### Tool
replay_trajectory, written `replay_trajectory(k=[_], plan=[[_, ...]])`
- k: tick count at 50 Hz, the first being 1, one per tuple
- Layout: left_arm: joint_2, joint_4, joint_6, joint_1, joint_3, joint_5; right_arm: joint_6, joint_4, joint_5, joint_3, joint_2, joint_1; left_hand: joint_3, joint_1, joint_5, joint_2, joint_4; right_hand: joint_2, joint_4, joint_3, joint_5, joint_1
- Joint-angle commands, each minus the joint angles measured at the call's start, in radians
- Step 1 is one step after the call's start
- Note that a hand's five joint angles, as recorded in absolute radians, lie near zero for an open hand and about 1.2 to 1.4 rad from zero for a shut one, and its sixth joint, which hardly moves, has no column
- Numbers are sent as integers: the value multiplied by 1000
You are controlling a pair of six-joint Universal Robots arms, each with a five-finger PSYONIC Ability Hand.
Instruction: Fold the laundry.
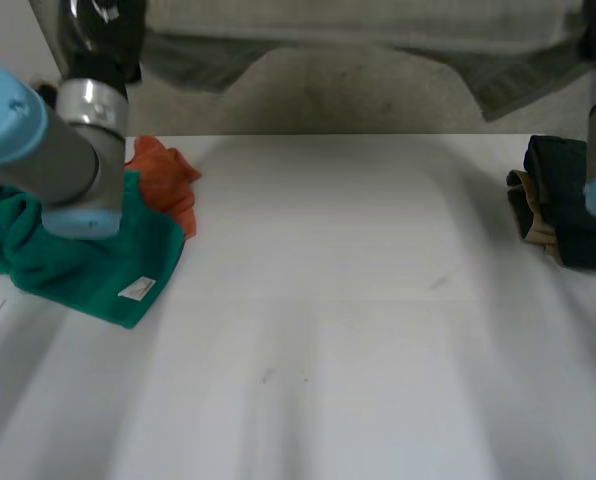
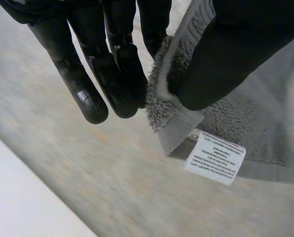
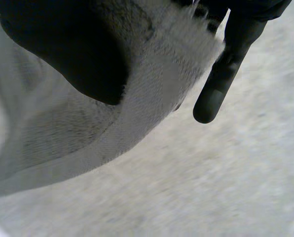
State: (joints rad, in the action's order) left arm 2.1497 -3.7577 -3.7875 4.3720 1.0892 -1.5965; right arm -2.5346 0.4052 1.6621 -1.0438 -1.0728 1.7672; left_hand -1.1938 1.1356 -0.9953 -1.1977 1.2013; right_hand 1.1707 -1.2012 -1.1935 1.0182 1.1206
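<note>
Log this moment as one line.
left hand: pinches grey towel at edge near label | right hand: pinches same towel | table: green cloth, orange cloth left side; dark folded clothes right side

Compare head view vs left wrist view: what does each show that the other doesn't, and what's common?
Head view adds: the white table, a green towel beside an orange cloth under the left arm, and dark folded clothes at the table's right side. Left wrist view adds: the left hand pinching the grey towel by its hem between thumb and fingers, and a white care label near the thumb. Shared: the grey towel, held up beyond the table's far edge.
</note>
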Motion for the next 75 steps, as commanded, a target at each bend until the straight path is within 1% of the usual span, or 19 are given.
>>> replay_trajectory(k=[1,10,14,21,22,25,26,32,37,44,49,59,60,61,63,64,65,70,75], plan=[[15,9,14,-19,181,9,7,-66,-56,-96,96,23,-202,261,-226,-199,195,226,-195,-203,204,276],[3,59,2,-35,463,6,45,-287,-54,-191,129,14,-202,261,-226,-199,195,226,-195,-203,204,276],[-137,160,-40,-29,612,6,120,-387,-56,-298,57,11,-202,261,-226,-199,195,226,-195,-203,204,276],[-431,586,-184,-32,802,-2,422,-620,-51,-579,-205,-67,-202,261,-226,-199,195,226,-195,-203,204,276],[-489,733,-214,-29,830,1,488,-675,-53,-628,-254,-81,-202,261,-226,-199,195,226,-195,-203,204,276],[-546,936,-241,-26,839,10,589,-761,-64,-695,-331,-113,-202,261,-226,-199,195,226,-195,-203,204,276],[-550,956,-241,-26,835,10,597,-764,-65,-702,-340,-117,-202,261,-226,-199,195,226,-195,-203,204,276],[-522,882,-238,-22,784,12,539,-708,-76,-694,-342,-120,-202,261,-226,-199,195,226,-195,-203,204,276],[-351,715,-225,-37,668,1,419,-570,-70,-621,-202,-111,-202,261,-226,-199,195,226,-195,-203,204,276],[-142,583,-149,-48,474,-5,349,-438,-56,-520,-66,-88,-202,261,-226,-199,195,226,-195,-203,204,276],[-9,543,-123,-68,319,-28,346,-361,-21,-421,33,-54,-202,261,-226,-199,195,226,-195,-203,204,276],[196,515,-120,-100,86,-71,341,-342,51,-216,192,-12,-202,261,-226,-199,195,200,-170,-178,178,251],[205,494,-121,-107,74,-71,338,-342,56,-205,195,-9,242,-184,218,246,-249,-24,54,46,-46,27],[206,481,-123,-111,71,-72,333,-342,61,-197,197,-6,511,-453,487,515,-518,-267,298,290,-289,-217],[206,446,-126,-117,69,-74,307,-336,74,-182,194,-3,870,-812,846,874,-878,-786,816,809,-808,-736],[203,408,-123,-118,71,-77,295,-335,77,-177,191,-5,1019,-961,995,1023,-1027,-926,956,949,-948,-876],[202,389,-120,-120,74,-80,283,-333,79,-176,188,-5,1019,-961,995,1023,-1027,-996,1027,1019,-1018,-946],[167,329,-123,-138,115,-89,234,-339,79,-189,137,-5,1019,-961,995,1023,-1027,-996,1027,1019,-1018,-946],[23,328,-115,-141,220,-88,175,-344,65,-277,30,-11,1019,-961,995,1023,-1027,-996,1027,1019,-1018,-946]])
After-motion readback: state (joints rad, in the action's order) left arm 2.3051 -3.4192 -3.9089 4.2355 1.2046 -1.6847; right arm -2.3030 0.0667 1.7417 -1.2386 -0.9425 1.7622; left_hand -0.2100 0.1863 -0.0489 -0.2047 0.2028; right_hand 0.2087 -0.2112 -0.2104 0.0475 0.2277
